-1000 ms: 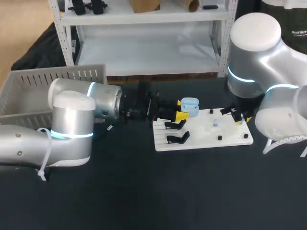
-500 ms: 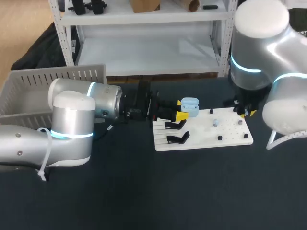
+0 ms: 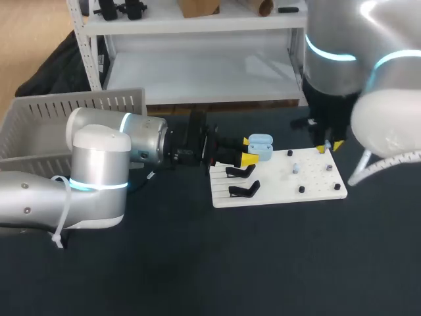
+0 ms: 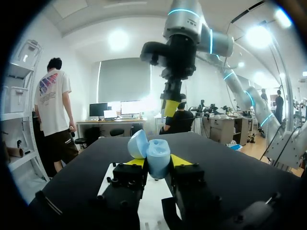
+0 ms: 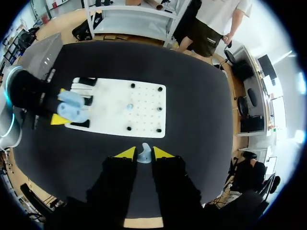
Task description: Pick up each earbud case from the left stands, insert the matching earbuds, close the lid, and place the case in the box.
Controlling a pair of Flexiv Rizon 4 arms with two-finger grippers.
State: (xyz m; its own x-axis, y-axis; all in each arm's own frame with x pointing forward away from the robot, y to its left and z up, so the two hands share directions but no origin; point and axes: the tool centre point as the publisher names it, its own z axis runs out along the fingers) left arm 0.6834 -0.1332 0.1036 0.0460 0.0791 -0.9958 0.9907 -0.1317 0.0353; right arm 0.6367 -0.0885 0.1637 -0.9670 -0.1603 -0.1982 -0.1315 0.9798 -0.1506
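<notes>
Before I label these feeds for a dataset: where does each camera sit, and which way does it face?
Head view: above and behind, facing down on the table; left arm enters left, right arm right.
Left wrist view: faces across the table; left gripper shut on the blue case.
Right wrist view: faces down; right gripper shut on an earbud.
Shared: all show the blue case and white board.
</notes>
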